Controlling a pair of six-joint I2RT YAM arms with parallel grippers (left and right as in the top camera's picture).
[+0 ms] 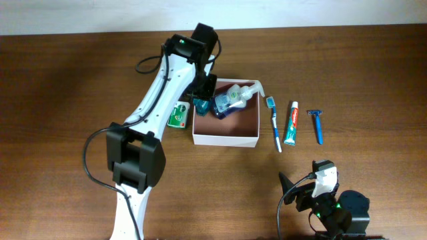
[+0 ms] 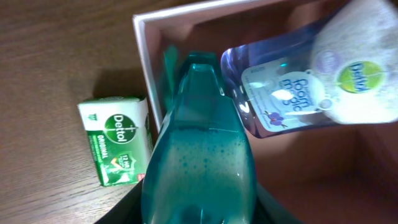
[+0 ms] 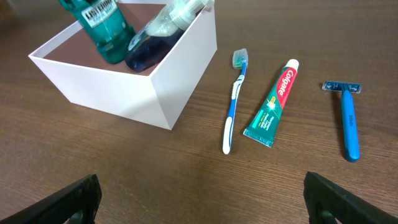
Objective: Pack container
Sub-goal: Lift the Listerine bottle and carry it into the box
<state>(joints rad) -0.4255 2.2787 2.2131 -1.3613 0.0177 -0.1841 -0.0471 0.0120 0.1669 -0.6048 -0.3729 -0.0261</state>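
Packing partway | container mid-table toward far edge; foam bottle in | left gripper clamped on mouthwash bottle inside it | soap bar, toothbrush, toothpaste, razor still outside | right gripper fingers apart, near-right corner

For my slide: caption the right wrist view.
The container holds mouthwash and foam soap; toothbrush, toothpaste and razor lie alongside.

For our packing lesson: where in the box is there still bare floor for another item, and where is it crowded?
Bare floor lies along the near wall of the container, in front of the foam soap bottle. The far-left corner is crowded: the left gripper holds the mouthwash bottle there, beside that bottle.
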